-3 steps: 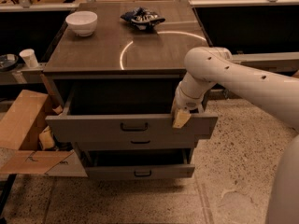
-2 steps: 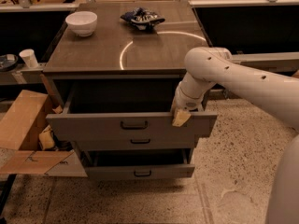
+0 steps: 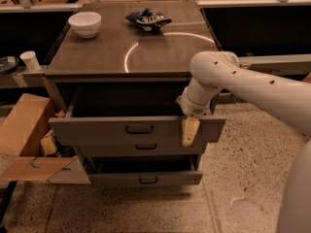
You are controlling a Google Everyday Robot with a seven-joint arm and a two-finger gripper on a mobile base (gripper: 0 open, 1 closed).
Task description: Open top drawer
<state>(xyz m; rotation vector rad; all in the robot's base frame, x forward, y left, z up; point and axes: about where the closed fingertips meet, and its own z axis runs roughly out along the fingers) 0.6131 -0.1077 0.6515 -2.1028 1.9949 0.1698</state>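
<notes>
The robot's white arm (image 3: 257, 84) reaches in from the right of the frame to a grey-brown cabinet whose worktop (image 3: 97, 57) fills the upper centre. Below it, at centre frame, the top drawer (image 3: 97, 130) stands pulled well out, its dark interior open to view. The task looks largely done, with at most a last stretch of travel and the arm's withdrawal left.

The middle drawer (image 3: 112, 150) shows only slightly out beneath it, and the bottom drawer (image 3: 121, 179) stands partly out at lower centre. The speckled floor (image 3: 243, 178) at the lower right lies open before the drawer fronts, giving room to draw back that way. At the left edge a cardboard box (image 3: 22, 125) sits just beside the drawer's left corner, so that side is tight.

The gripper (image 3: 190, 131) hangs over the top edge of the drawer front at centre right, well clear of the small black handle (image 3: 139, 129) at mid-panel. Whether the jaws are open or closed on that edge cannot be told.

On the worktop a white bowl (image 3: 85, 24) stands at upper left and a dark blue packet (image 3: 148, 18) at upper centre, both back from the front edge. A paper cup (image 3: 30, 60) stands on a ledge at far left.
</notes>
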